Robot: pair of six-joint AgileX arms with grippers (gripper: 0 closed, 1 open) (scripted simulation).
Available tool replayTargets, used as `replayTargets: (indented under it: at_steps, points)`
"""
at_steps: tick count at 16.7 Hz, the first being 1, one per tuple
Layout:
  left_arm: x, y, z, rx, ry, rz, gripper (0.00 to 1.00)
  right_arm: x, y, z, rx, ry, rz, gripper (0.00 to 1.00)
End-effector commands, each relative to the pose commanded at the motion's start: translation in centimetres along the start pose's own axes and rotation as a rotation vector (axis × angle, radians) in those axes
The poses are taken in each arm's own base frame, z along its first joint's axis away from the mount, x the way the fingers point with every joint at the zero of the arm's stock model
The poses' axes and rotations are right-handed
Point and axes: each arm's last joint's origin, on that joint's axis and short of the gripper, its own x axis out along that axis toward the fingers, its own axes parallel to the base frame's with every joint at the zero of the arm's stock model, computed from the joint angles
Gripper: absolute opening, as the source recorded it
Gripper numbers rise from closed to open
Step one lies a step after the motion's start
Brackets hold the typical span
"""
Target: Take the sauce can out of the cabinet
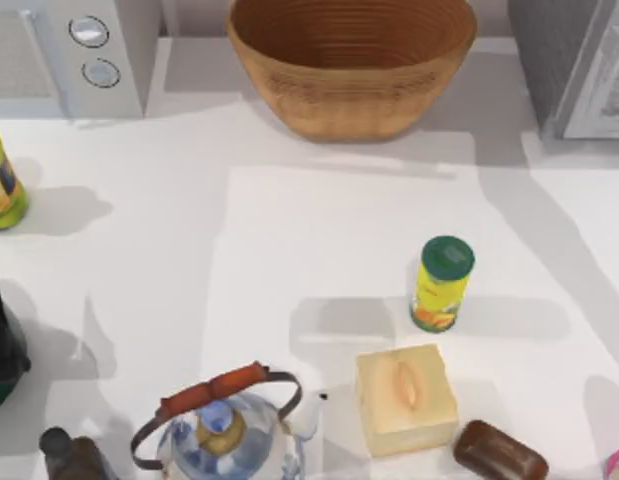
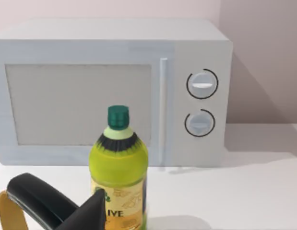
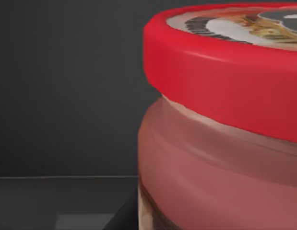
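Observation:
The sauce can [image 3: 225, 124] looms very close in the right wrist view. It has a red-rimmed lid with a dark emblem and a pale mark, and a reddish body below. It stands on a dark floor before dark walls, the inside of the cabinet [image 3: 66, 96]. In the top view the cabinet [image 1: 574, 60] is the grey box with a paler front at the far right corner. My right arm's wrist camera sits just beside the can.
A yellow canister with a green lid [image 1: 442, 284] stands mid-table, with a pale block [image 1: 404, 398] and a brown lump [image 1: 499, 452] nearer. A wicker basket [image 1: 351, 62] sits far centre and a white microwave [image 1: 74, 50] far left. An olive oil bottle [image 2: 118, 167] and a kettle [image 1: 224, 425] are on the left.

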Motion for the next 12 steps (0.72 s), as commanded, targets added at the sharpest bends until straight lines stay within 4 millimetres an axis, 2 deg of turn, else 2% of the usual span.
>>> replayTargets:
  at_steps: [3,7,10,12]
  points:
    - [0.0,0.0,0.0,0.0,0.0,0.0,1.0,-0.5,-0.4,0.0,0.006,-0.01,0.003,0.0]
    - [0.0,0.0,0.0,0.0,0.0,0.0,1.0,-2.6,-2.6,-0.9,0.016,-0.036,0.008,0.0]
    - [0.0,0.0,0.0,0.0,0.0,0.0,1.0,-4.5,-4.6,-3.6,0.008,-0.03,0.009,0.0]
    - [0.0,0.0,0.0,0.0,0.0,0.0,1.0,-5.6,-5.9,-7.0,-0.005,-0.004,0.008,0.0]
